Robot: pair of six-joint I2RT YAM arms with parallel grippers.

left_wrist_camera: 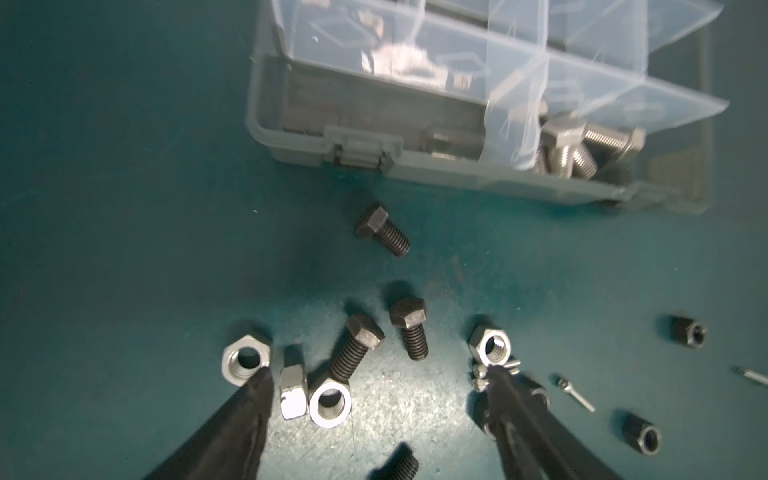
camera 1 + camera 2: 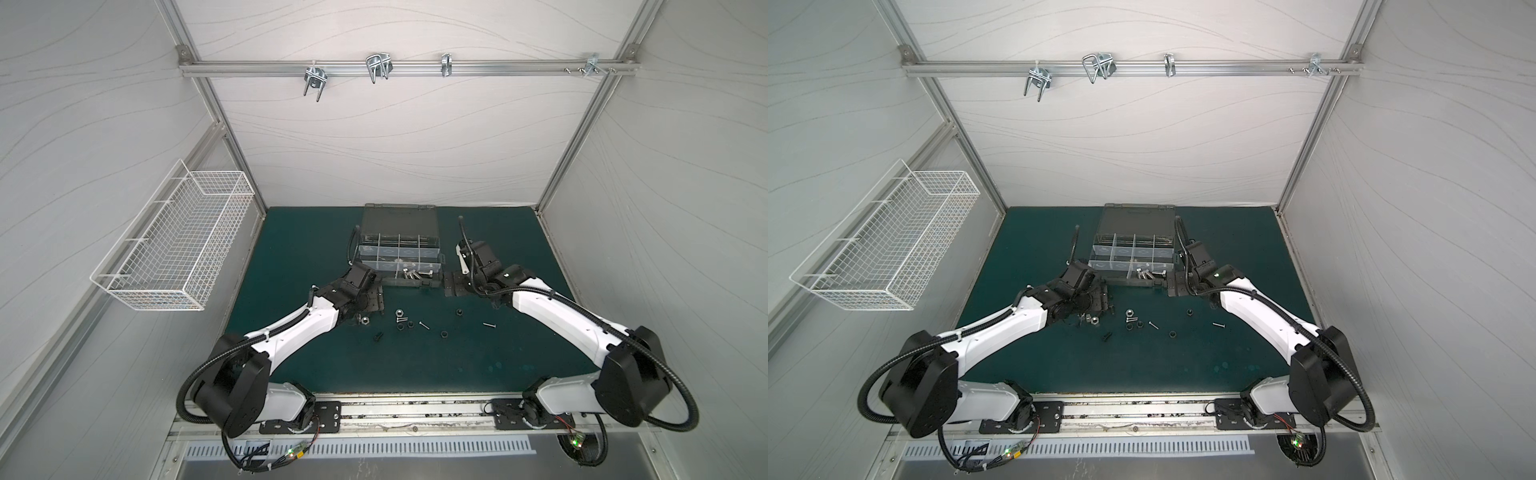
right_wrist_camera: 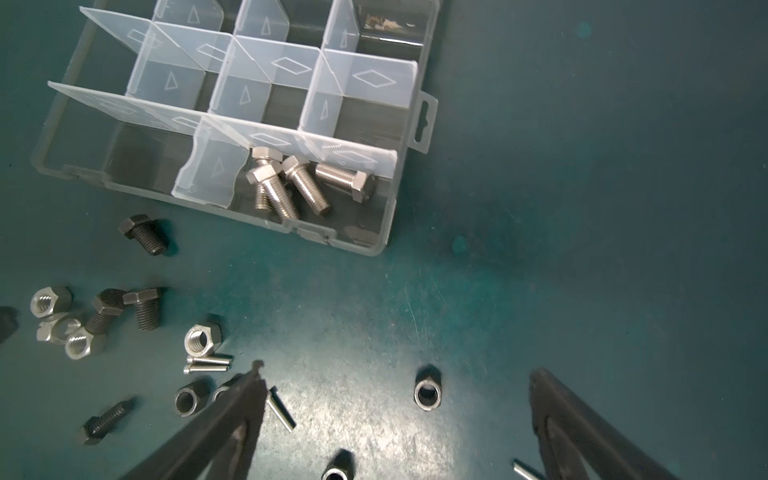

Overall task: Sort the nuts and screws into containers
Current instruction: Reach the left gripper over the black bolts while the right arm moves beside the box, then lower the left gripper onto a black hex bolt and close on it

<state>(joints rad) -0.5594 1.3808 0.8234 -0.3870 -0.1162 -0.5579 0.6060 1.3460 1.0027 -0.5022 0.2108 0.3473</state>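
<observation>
The grey organizer case (image 2: 432, 283) lies open on the green mat, and several silver hex bolts (image 3: 299, 183) lie in its near right compartment. In front of it the mat is strewn with silver nuts (image 1: 247, 357), black bolts (image 1: 382, 228), black nuts (image 3: 428, 392) and thin silver screws (image 3: 208, 363). My left gripper (image 1: 376, 374) hangs open low over the nuts and black bolts, holding nothing. Two silver nuts lie between its fingers. My right gripper (image 3: 397, 374) is open wide and empty over a black nut, near the case's right corner.
A white wire basket (image 2: 174, 249) hangs on the left wall. Silver U-shaped hooks (image 2: 316, 79) hang from the rail at the back. The case's lid (image 2: 401, 220) stands open behind the compartments. One thin screw (image 2: 489, 325) lies apart to the right.
</observation>
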